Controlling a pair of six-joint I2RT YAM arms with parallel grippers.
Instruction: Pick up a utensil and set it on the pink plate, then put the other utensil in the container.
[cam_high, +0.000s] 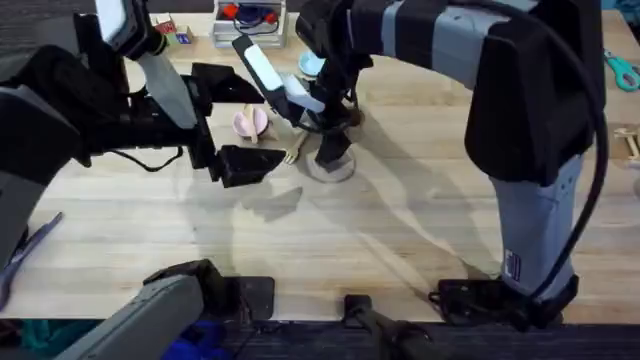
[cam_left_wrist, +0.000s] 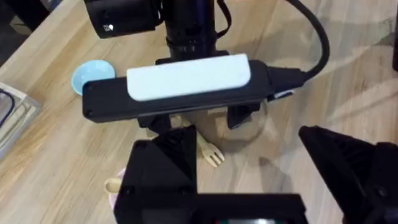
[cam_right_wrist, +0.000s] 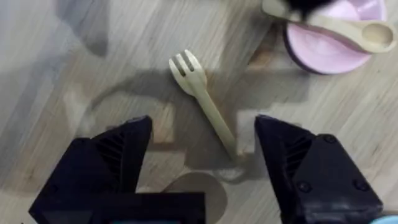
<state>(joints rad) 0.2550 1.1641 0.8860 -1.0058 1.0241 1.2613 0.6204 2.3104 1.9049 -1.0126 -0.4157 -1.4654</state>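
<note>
The wooden spoon (cam_right_wrist: 348, 28) lies across the pink plate (cam_right_wrist: 323, 53), also seen from overhead as the pink plate (cam_high: 250, 122). On the table between plate and container rests the wooden fork (cam_right_wrist: 202, 96), tines pointing away from the tan container (cam_high: 330, 160). My right gripper (cam_right_wrist: 202, 168) hangs open directly above the fork's handle, with the container's rim at its base. The left gripper (cam_high: 234, 120) is open and empty, raised beside the pink plate. In the left wrist view the fork's tines (cam_left_wrist: 211, 152) show under the right arm's wrist.
A light-blue plate (cam_high: 312, 65) sits behind the right gripper. A clear box of coloured items (cam_high: 250, 20) stands at the back edge. Scissors (cam_high: 622, 70) lie at the far right. Bare wood stretches across the table's front half.
</note>
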